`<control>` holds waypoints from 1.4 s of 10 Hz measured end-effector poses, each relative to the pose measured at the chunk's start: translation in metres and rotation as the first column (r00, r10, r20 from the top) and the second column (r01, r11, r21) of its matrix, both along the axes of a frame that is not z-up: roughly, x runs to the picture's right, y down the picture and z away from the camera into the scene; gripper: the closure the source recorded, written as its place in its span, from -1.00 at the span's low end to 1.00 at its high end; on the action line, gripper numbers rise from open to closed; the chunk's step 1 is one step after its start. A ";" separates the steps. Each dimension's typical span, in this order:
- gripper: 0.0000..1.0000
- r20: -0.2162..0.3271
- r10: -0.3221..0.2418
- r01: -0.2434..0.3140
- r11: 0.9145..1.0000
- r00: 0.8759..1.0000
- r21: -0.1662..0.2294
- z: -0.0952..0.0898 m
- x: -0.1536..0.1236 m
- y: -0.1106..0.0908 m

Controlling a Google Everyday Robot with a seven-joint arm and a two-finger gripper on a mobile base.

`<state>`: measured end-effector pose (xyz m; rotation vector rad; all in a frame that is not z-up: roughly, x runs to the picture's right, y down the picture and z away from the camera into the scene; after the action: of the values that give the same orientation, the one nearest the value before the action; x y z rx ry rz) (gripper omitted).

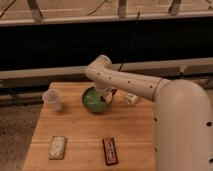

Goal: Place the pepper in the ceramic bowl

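The green ceramic bowl (95, 101) stands at the back middle of the wooden table. My arm reaches in from the right and bends down over it. The gripper (107, 98) hangs over the bowl's right half, just above the rim, and is shut. A small dark red-brown bit at its tip, the pepper (114, 93), shows beside the wrist at the bowl's right edge. It looks held between the jaws, and most of it is hidden by the gripper.
A translucent plastic cup (52, 100) stands left of the bowl. A small white object (131, 98) lies to the bowl's right. Near the front edge lie a pale packet (57, 147) and a dark red packet (110, 150). The table (85, 130) ends close on the left.
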<state>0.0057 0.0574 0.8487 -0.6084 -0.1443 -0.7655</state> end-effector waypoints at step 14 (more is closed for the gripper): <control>0.54 0.010 0.003 -0.003 1.000 1.000 0.008 0.006 -0.010 -0.009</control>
<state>-0.0042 0.0488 0.8544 -0.5970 -0.1512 -0.7657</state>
